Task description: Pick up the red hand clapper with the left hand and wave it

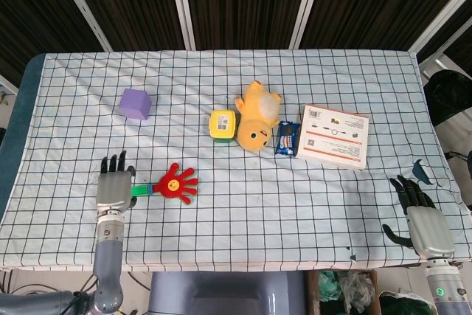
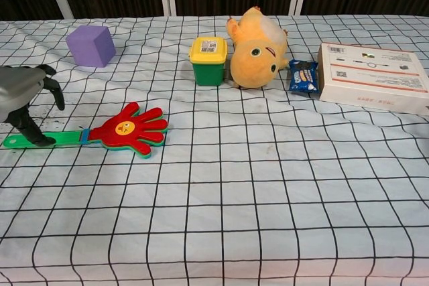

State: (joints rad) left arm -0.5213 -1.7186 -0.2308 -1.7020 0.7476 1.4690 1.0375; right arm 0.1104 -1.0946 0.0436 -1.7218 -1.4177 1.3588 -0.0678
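The red hand clapper [image 1: 177, 182] [image 2: 129, 128] lies flat on the checked cloth at the front left, its green handle [image 2: 47, 139] pointing left. My left hand [image 1: 113, 186] [image 2: 23, 95] hovers over the handle's far end with its fingers bent downward and apart. One dark fingertip [image 2: 37, 140] touches the handle, and nothing is gripped. My right hand [image 1: 424, 219] hovers open near the front right corner of the table, far from the clapper; the chest view does not show it.
A purple cube [image 1: 136, 103] [image 2: 90, 45] stands behind the left hand. A yellow-lidded green tub [image 2: 209, 59], an orange plush toy [image 2: 257, 48], a blue snack packet [image 2: 305, 76] and a white box [image 2: 373, 77] line the middle and right.
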